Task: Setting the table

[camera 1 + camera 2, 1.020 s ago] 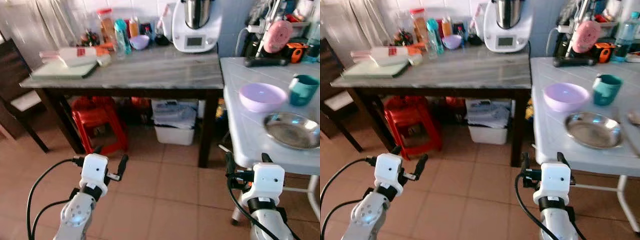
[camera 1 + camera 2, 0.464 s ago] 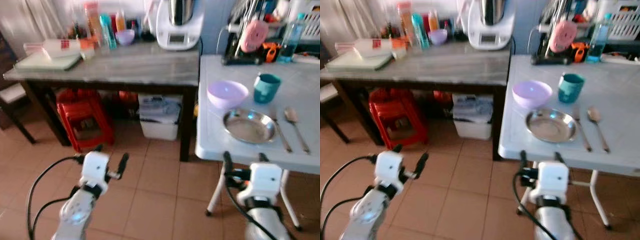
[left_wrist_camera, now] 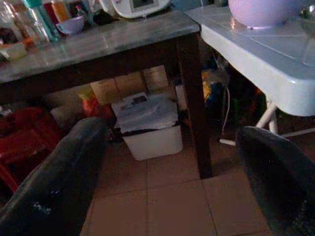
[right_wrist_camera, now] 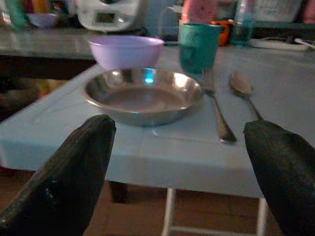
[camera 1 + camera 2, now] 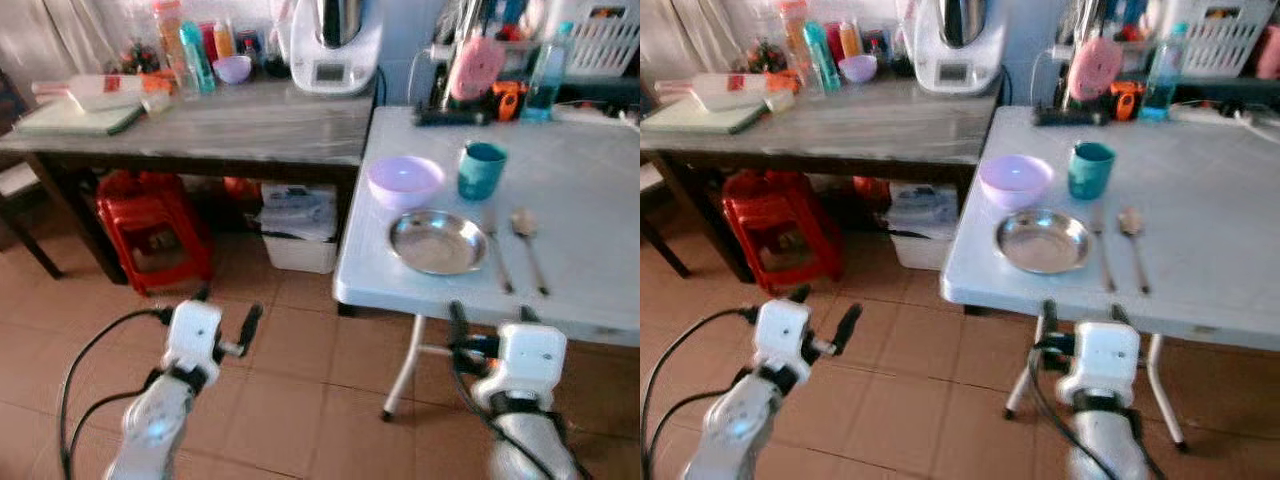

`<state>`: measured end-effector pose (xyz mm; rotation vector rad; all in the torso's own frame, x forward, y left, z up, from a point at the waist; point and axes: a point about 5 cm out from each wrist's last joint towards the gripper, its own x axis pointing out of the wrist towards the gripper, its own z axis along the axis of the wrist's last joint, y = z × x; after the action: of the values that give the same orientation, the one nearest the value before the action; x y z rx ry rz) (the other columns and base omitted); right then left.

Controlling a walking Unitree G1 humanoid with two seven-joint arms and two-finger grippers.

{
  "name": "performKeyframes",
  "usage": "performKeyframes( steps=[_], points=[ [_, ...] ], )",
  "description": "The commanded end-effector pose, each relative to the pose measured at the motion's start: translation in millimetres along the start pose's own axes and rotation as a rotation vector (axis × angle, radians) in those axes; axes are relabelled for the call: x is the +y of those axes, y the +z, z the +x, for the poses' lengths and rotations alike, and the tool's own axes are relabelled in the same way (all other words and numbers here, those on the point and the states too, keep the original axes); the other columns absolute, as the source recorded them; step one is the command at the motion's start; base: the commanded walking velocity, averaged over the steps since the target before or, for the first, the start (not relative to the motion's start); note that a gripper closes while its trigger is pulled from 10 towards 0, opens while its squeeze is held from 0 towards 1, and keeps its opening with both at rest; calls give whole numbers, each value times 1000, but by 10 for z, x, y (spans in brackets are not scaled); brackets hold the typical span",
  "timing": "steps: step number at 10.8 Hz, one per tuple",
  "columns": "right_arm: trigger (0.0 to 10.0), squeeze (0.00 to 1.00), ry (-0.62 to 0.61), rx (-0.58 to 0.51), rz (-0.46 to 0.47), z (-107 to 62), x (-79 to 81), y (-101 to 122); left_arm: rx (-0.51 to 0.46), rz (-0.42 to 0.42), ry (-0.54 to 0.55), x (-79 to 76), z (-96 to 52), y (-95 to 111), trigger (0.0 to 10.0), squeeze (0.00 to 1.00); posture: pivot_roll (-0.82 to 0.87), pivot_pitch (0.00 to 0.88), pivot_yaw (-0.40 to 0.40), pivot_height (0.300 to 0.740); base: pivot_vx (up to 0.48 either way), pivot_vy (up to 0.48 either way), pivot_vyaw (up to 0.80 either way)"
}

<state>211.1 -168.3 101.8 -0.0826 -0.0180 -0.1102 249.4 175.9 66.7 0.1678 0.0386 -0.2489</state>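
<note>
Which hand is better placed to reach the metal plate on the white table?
Probably the right hand: it hangs open just in front of the white table's near edge, facing the metal plate. The left hand is open too, but over the floor, off to the side.

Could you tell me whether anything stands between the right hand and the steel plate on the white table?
Nothing visible does. The right hand is open, in front of the white table, and the steel plate lies just past the near edge, with bare tabletop between.
</note>
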Motion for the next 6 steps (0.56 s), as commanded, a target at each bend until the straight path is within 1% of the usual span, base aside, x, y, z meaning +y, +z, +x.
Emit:
performKeyframes(
  steps=[1, 3, 5, 6],
  points=[
    [10000, 0, -5, -4, -5, 14, -32, 4, -21, -34, -4, -27, 17, 12, 10000, 0, 51, 0, 98, 740, 0, 0, 0],
    [10000, 0, -7, -4, -12, 20, -27, -5, -20, -38, -44, -85, 22, 4, 10000, 0, 49, 0, 100, 740, 0, 0, 0],
    [10000, 0, -5, 2, -16, 22, -52, -17, -23, -80, -66, -150, 52, -6, 10000, 0, 43, 0, 82, 740, 0, 0, 0],
    [10000, 0, 13, 7, -32, 28, -76, -16, -29, -100, -63, -207, 63, -12, 10000, 0, 39, 0, 58, 740, 0, 0, 0]
  ],
)
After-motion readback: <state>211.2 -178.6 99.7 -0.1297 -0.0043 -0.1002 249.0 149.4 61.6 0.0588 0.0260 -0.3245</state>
